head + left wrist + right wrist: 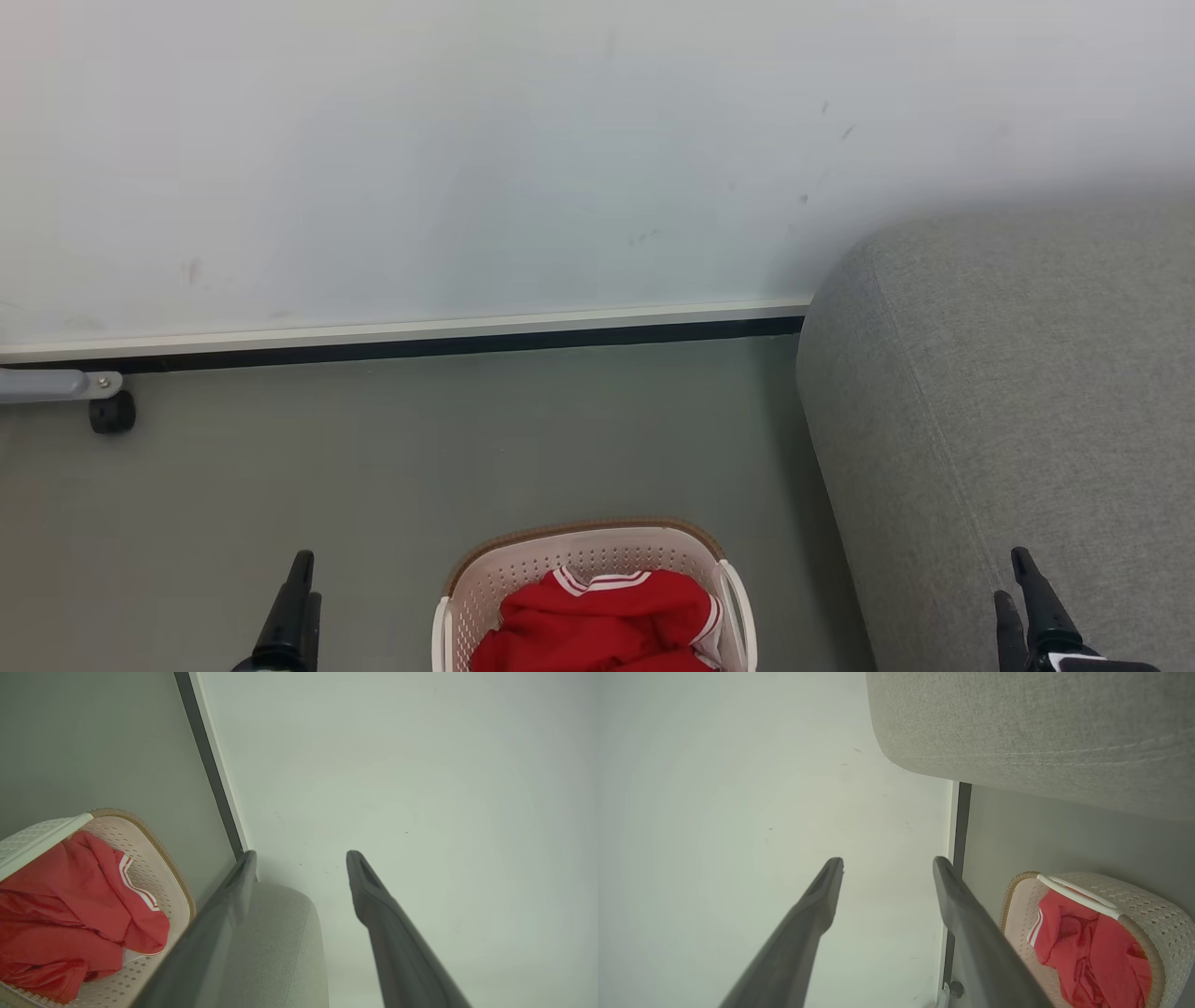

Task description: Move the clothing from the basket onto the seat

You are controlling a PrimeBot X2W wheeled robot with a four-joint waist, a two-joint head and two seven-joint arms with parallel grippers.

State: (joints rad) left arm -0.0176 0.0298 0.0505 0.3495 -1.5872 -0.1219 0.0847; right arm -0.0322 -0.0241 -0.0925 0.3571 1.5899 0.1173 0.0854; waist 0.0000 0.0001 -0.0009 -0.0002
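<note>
The cream-white basket (pixel 588 532) with a brown rim stands on the floor at the bottom centre of the head view. Red clothing (pixel 607 621) with white striped trim lies bunched inside it. The grey seat (pixel 1008 420) rises just right of the basket. My left gripper (pixel 305 574) hangs open left of the basket, above the floor. My right gripper (pixel 1010 574) is open over the seat's front. In the left wrist view the open left gripper (pixel 302 856) points at the wall, with basket (pixel 182 886), clothing (pixel 70 896) and seat (pixel 280 933) alongside. The right gripper (pixel 888 861) holds nothing; basket (pixel 1157 914) and clothing lie to its left, and the seat is beneath it.
A pale wall (pixel 467 168) with a white and black baseboard (pixel 420 341) runs behind the grey floor (pixel 420 448). A black caster (pixel 112 413) on a grey metal leg sits at the far left by the baseboard.
</note>
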